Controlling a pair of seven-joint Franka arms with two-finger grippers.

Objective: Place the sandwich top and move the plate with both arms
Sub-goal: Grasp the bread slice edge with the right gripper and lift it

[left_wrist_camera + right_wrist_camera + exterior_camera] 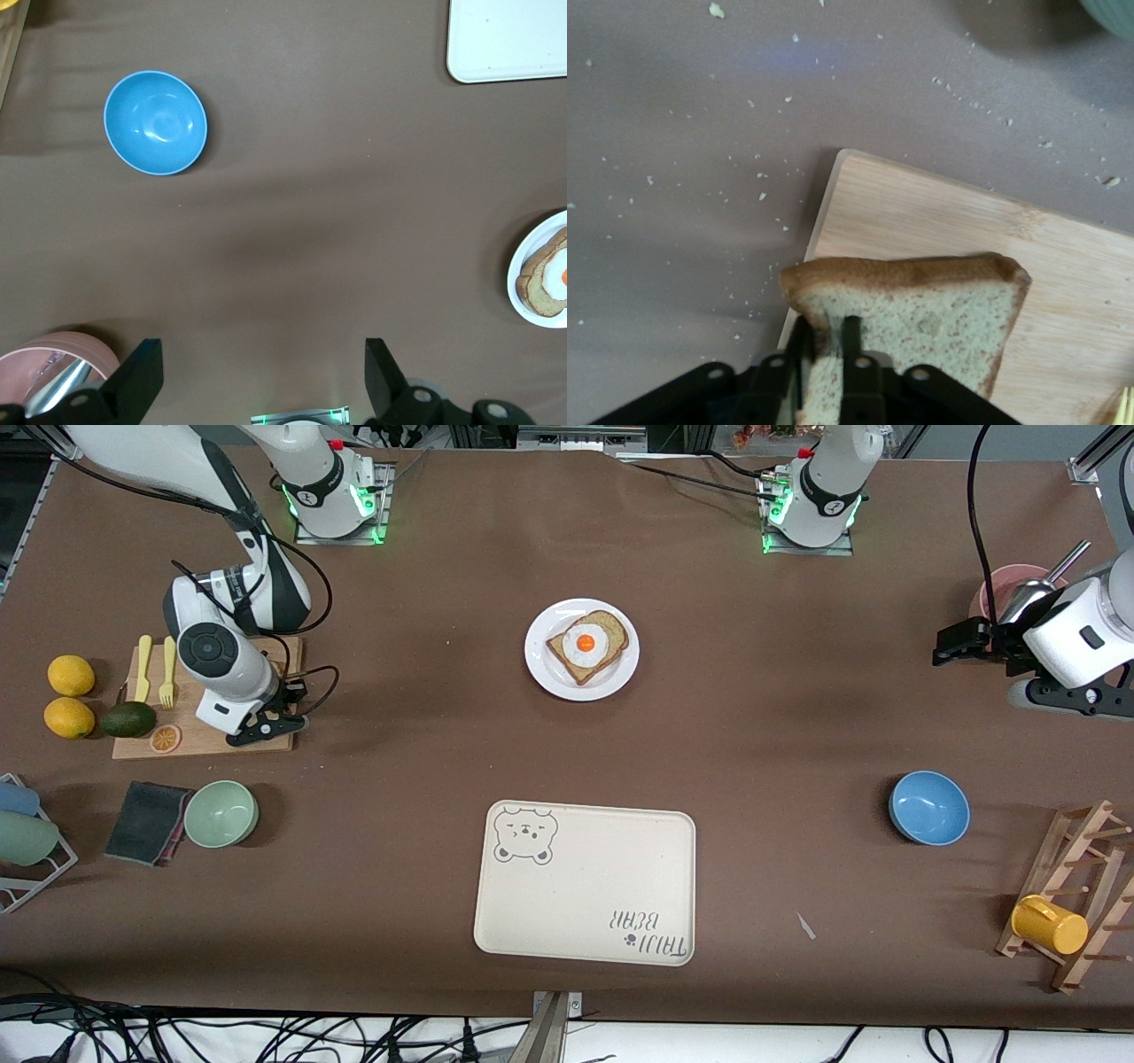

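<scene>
Front view, starting at the worktop's near edge: the tray point(585, 886) lies bare at the middle of that edge, the blue bowl point(928, 807) toward the left arm's end, the green bowl point(221, 812) toward the right arm's end. Farther in, the board point(205, 731) sits by the right arm's end, and the right hand point(266, 729) is low over its near corner. The right wrist view shows that hand pinching the bread point(921, 323) at one edge, the slice over the board's corner; whether it touches the wood I cannot tell. Farther still, mid-worktop, the plate point(542, 669) carries the egg slice point(589, 645). The left hand point(961, 642) hangs with fingers spread, gripping nothing, over the left arm's end next to a pink bowl point(985, 593); that arm waits.

Judging from this, only the grasp is done. Carrying the bread to the plate, setting it on the egg, and the two-arm plate move all remain.

In the front view the bread is hidden under the right arm. The left wrist view cuts off the plate and tray.
</scene>
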